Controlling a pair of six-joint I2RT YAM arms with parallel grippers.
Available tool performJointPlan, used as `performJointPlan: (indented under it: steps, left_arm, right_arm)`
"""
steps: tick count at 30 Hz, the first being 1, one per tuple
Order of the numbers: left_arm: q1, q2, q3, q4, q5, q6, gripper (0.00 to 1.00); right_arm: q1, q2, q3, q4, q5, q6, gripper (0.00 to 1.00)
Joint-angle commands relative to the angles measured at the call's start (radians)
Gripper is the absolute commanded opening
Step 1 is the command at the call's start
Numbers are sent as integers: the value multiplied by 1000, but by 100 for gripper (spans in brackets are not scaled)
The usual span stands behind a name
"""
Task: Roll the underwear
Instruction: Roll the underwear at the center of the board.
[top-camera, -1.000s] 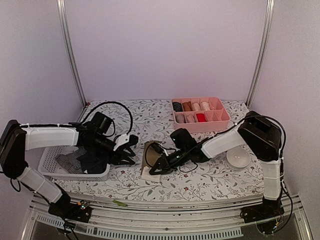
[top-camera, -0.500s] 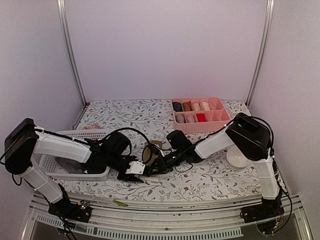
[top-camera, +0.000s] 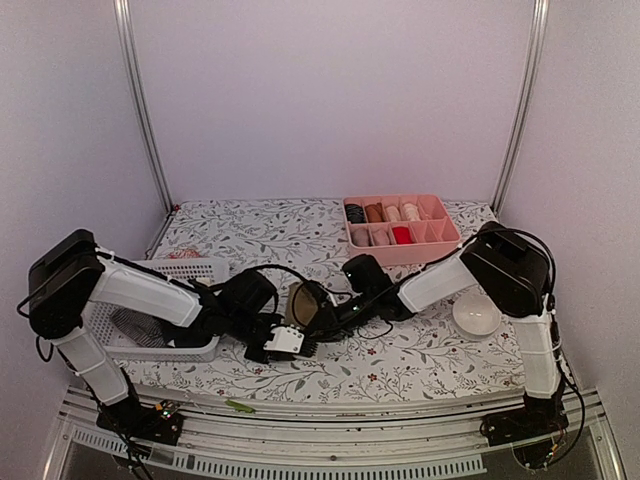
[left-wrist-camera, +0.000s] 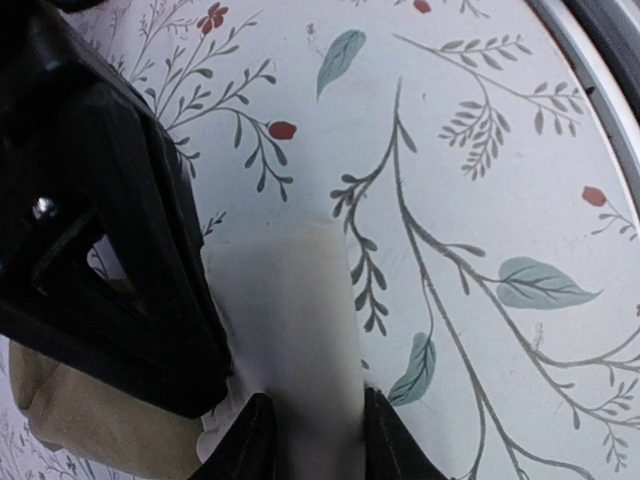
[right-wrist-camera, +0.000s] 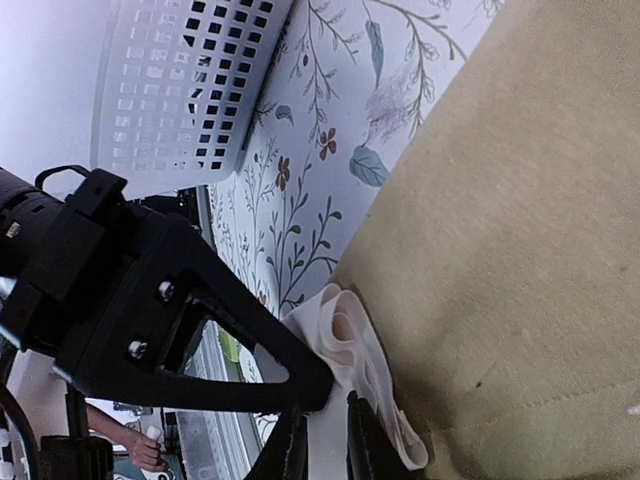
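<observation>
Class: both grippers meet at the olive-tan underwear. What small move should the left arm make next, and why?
Probably close the left gripper on the cream strip of the olive-tan underwear. Its fingers straddle that strip, which lies flat on the table, while the right gripper seems to pinch the same cream edge. A second grip would steady it for rolling.

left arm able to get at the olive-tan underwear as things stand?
Probably yes: the left gripper sits right at the olive-tan underwear, jaws apart around its pale edge, nothing in between.
</observation>
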Motion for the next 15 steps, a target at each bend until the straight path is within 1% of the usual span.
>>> performJointPlan:
  steps: [1, 2, 3, 5, 8, 11, 13, 15]
  left_arm:
    - [-8, 51, 30, -60, -73, -16, 22]
    - [-8, 50, 38, -79, -65, -18, 17]
    - [-7, 42, 44, -100, -56, -22, 13]
    - [-4, 32, 64, -154, -29, -40, 8]
    - [10, 40, 107, -244, 18, -81, 5]
    - [48, 70, 163, -352, 149, -93, 3]
    - [75, 105, 208, -426, 223, -90, 1]
    - [98, 164, 286, -522, 299, -75, 0]
  right_arm:
    - [-36, -90, -6, -19, 7, -28, 17]
    - [-44, -107, -10, -34, 17, -38, 18]
    - [-51, -129, -24, -48, 29, -60, 22]
    - [-63, -198, -69, -68, 75, -99, 28]
    - [-66, -303, -167, -82, 163, -186, 36]
    - [-55, -401, -290, -61, 232, -275, 48]
    - [-29, -452, -340, -62, 298, -354, 53]
    - [2, -479, -367, -76, 347, -425, 55]
